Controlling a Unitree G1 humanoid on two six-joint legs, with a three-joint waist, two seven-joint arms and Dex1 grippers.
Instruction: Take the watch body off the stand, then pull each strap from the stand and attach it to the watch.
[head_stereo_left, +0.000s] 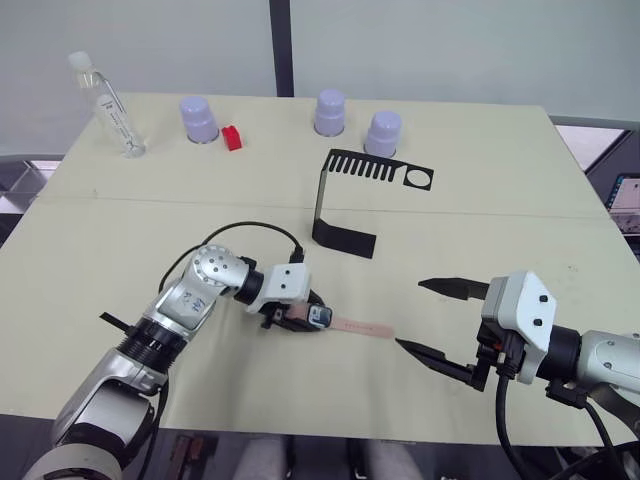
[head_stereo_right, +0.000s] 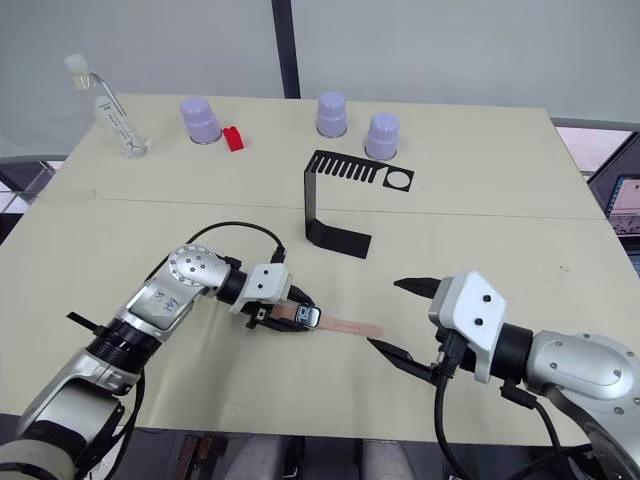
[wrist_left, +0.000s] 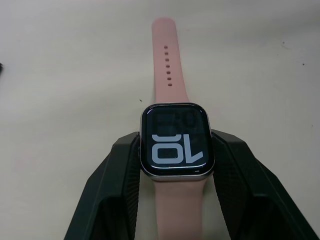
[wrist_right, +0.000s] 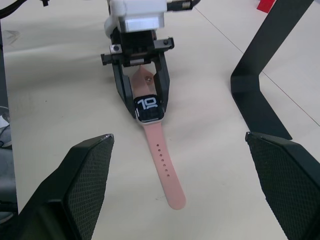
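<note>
- The watch body (wrist_left: 176, 142) is off the stand (head_stereo_left: 345, 200) and lies on the surface (head_stereo_left: 480, 220) near the robot, left of centre, its lit screen facing up.
- The left tool (head_stereo_left: 318, 318) is closed on the watch body, one black finger against each side of the case.
- Both straps appear to be attached already: the punched strap (wrist_right: 162, 167) runs from the case flat toward the right tool, and the other strap (wrist_left: 175, 210) leaves the opposite edge and passes back between the left tool's fingers.
- The stand sits farther back, near the middle of the surface, well apart from the watch; its comb arm and ring carry nothing.
- The right tool (head_stereo_left: 432, 318) hangs open just beyond the free tip of the punched strap, fingers spread wide and holding nothing.
- Judged from this, the task is at or very near its end; what may remain is checking that both straps are seated fully, then letting go.
- Whether each strap is locked in its slot cannot be told.
</note>
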